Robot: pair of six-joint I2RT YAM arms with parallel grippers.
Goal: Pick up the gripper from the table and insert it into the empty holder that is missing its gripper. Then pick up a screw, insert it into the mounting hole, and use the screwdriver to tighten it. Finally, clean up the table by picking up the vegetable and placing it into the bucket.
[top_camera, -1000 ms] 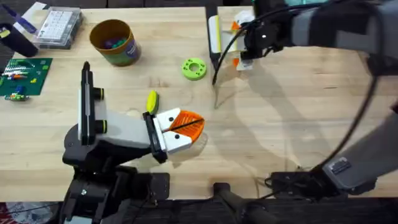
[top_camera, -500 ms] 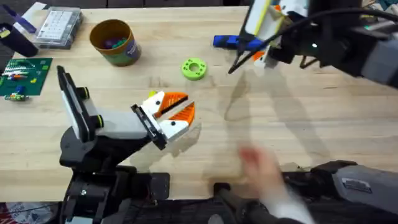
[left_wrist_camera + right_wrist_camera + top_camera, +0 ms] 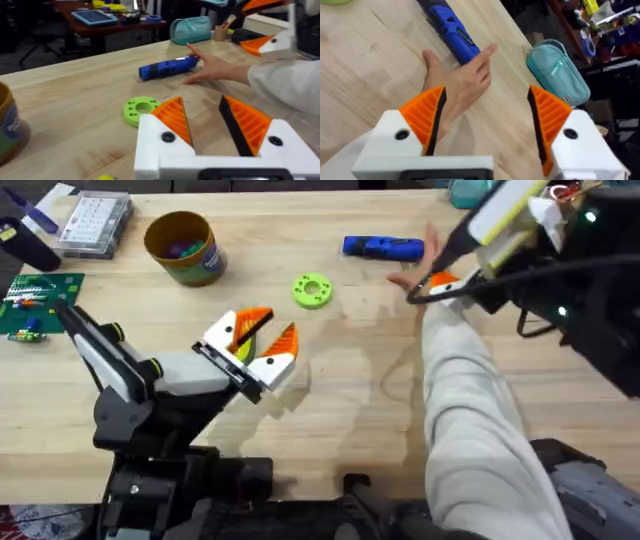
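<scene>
Vegetable [image 3: 243, 348] lay between the open, empty fingers of the left gripper [image 3: 258, 344] near the table's [image 3: 330, 420] middle, its long axis along them, with the bucket [image 3: 183, 248] toward the far left corner.

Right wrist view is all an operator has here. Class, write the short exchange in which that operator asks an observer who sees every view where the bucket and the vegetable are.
Operator: I see a person's hand by the screwdriver. Where is the bucket?
Observer: The bucket stands upright on the far left part of the table, left of the green ring.
Operator: And the vegetable?
Observer: Seen from above, the vegetable lies on the table between the open fingers of the left gripper.
</scene>
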